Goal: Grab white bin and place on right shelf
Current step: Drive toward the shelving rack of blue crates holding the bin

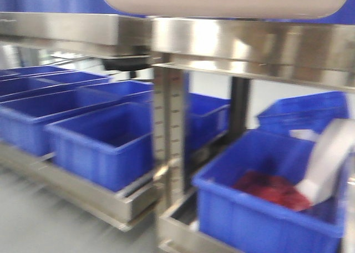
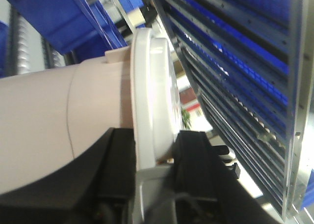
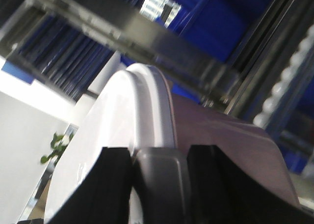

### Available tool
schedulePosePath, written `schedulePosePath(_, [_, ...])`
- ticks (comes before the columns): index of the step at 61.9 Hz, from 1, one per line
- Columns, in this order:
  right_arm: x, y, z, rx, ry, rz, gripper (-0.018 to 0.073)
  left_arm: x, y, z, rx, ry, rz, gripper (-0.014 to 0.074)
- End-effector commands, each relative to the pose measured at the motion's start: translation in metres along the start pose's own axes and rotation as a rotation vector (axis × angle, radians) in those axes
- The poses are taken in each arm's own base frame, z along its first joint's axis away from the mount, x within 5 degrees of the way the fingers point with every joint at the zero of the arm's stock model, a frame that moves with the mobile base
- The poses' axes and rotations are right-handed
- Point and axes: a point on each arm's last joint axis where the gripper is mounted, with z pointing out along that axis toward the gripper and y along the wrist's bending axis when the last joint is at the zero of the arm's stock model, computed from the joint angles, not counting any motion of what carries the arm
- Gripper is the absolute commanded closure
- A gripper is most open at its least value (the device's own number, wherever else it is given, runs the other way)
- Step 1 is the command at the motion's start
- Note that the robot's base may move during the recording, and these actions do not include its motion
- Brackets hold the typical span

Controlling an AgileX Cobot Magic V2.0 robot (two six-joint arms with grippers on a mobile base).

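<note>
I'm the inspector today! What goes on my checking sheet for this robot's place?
Surface: shiny stainless-steel rack shelf, tall reflective lip.
Job's things: off-white plastic bin with glossy white lid, held up in front of that shelf; touching or not, cannot tell.
Clutter: blue plastic bins on lower racks; the rightmost blue bin holds red stuff and a white object.
Hands: left hand and right hand both clamp the lid's rim.
Cables: nothing seen.
Surroundings: green plant, white wall.
</note>
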Motion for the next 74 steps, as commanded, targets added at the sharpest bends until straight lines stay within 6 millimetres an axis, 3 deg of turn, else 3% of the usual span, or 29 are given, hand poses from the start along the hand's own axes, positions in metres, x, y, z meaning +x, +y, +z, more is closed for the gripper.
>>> schedulePosePath(1, [0.0071, 0.0401, -0.0054, -0.227, 0.069, 0.011, 0.0491, 0.0182, -0.0573, -0.0005, 0.329, 0.153, 0.053, 0.0722])
schedulePosePath(74, [0.0071, 0.0401, -0.0054, -0.227, 0.069, 0.011, 0.0491, 0.0181, -0.0573, -0.0005, 0.329, 0.152, 0.053, 0.0722])
